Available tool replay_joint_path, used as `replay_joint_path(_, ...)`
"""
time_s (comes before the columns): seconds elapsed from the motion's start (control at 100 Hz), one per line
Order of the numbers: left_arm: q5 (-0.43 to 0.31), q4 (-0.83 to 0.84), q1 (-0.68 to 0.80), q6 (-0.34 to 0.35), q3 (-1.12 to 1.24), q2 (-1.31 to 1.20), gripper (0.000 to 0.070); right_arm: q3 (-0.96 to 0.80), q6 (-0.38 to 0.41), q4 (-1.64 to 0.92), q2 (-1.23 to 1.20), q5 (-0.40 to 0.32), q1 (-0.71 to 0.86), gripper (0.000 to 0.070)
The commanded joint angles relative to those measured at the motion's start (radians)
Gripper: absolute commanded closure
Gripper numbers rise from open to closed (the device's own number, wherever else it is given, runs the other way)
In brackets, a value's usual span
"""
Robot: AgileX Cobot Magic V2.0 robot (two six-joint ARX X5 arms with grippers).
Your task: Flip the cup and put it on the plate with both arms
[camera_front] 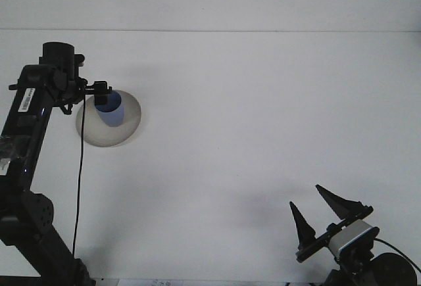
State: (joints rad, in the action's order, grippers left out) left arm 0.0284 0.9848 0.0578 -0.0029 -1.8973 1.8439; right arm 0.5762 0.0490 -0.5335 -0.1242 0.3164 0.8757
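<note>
A blue cup stands on the round grey plate at the left of the white table. My left gripper is at the cup's upper left rim, partly over it. It no longer holds the cup. My right gripper rests low at the bottom right, far from the plate, open with nothing between its two black pointed fingers.
The left arm rises along the left edge, and a black cable hangs from it. The table's far edge meets a white wall.
</note>
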Motion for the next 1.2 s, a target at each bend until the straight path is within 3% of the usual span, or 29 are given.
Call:
replay_joint_path(0.0, 0.001, 0.011, -0.005, -0.021, -0.043, -0.015, 0.0196, 0.005, 0.007, 0.009, 0.0, 0.002, 0.009, 0.0217)
replay_joint_path(0.32, -0.019, -0.014, -0.079, -0.051, 0.005, -0.363, 0.0196, 0.005, 0.007, 0.01, 0.0, 0.002, 0.009, 0.0217)
replay_joint_path(0.56, -0.04, -0.282, -0.203, -0.102, 0.484, -0.808, 0.0196, 0.005, 0.007, 0.016, 0.0, 0.002, 0.009, 0.0216)
replay_joint_path(0.71, -0.106, -0.4, -0.338, -0.224, 0.825, -1.073, 0.0196, 0.005, 0.007, 0.016, 0.0, 0.001, 0.009, 0.0216)
replay_joint_path(0.83, -0.108, -0.459, -0.419, -0.325, 1.037, -1.249, 0.0196, 0.005, 0.008, 0.016, 0.0, -0.002, 0.009, 0.0216)
replay_joint_path(0.96, -0.108, -0.462, -0.466, -0.351, 1.162, -1.381, 0.0198, 0.005, 0.007, 0.015, 0.0, -0.001, 0.009, 0.0223)
replay_joint_path(1.0, -0.108, -0.459, -0.472, -0.351, 1.18, -1.41, 0.0207, 0.005, 0.007, 0.014, 0.0, -0.001, 0.009, 0.0279)
replay_joint_path(1.05, -0.108, -0.452, -0.476, -0.351, 1.189, -1.436, 0.0301, 0.005, 0.007, 0.01, -0.001, -0.001, 0.009, 0.0459)
replay_joint_path(1.1, -0.107, -0.45, -0.476, -0.349, 1.189, -1.452, 0.0547, 0.005, 0.007, 0.003, -0.001, -0.001, 0.009, 0.07)
replay_joint_path(1.13, -0.107, -0.45, -0.476, -0.349, 1.189, -1.458, 0.07, 0.005, 0.007, 0.001, -0.001, -0.001, 0.009, 0.0697)
replay_joint_path(1.19, -0.106, -0.455, -0.476, -0.345, 1.189, -1.464, 0.069, 0.005, 0.007, 0.001, -0.001, -0.001, 0.009, 0.0694)
